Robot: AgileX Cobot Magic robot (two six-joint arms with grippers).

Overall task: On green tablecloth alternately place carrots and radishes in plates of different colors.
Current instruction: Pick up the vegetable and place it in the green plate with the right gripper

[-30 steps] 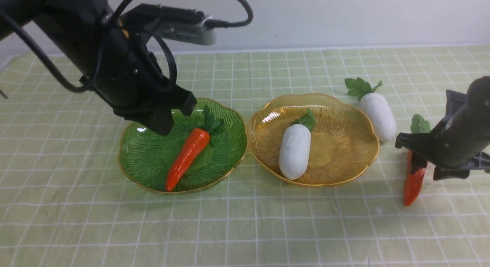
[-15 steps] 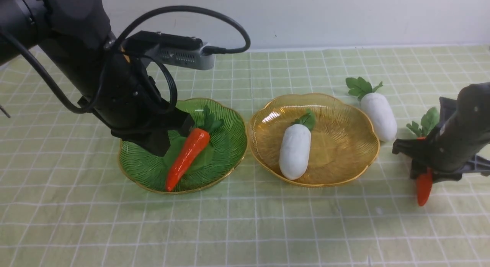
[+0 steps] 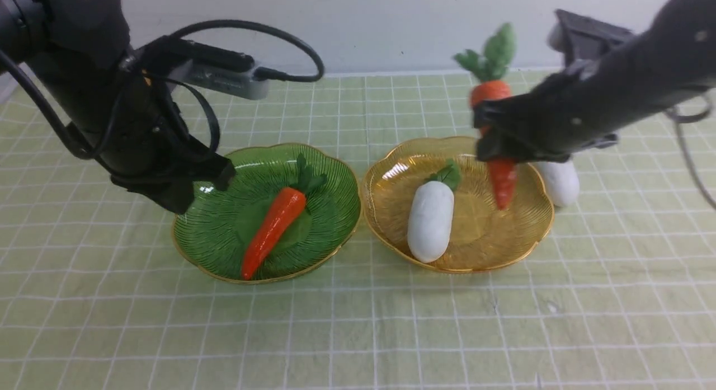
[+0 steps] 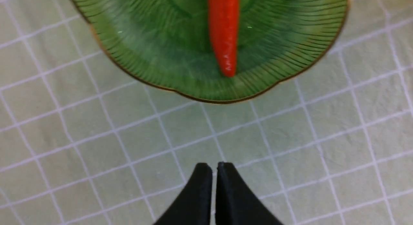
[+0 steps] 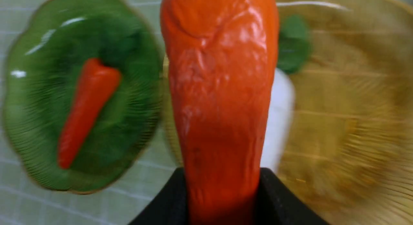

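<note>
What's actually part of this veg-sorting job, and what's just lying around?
Part of the job: green plate, amber plate, resting carrot, plated radish, held carrot in the right gripper, loose radish, green tablecloth.
Just there: white wall, black cable.

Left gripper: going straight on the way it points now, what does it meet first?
Probably the green tablecloth, just short of the rim of the green plate: the left gripper, jaws shut and empty, aims at bare cloth. The rim and the carrot lie beyond; depth is unclear.
</note>
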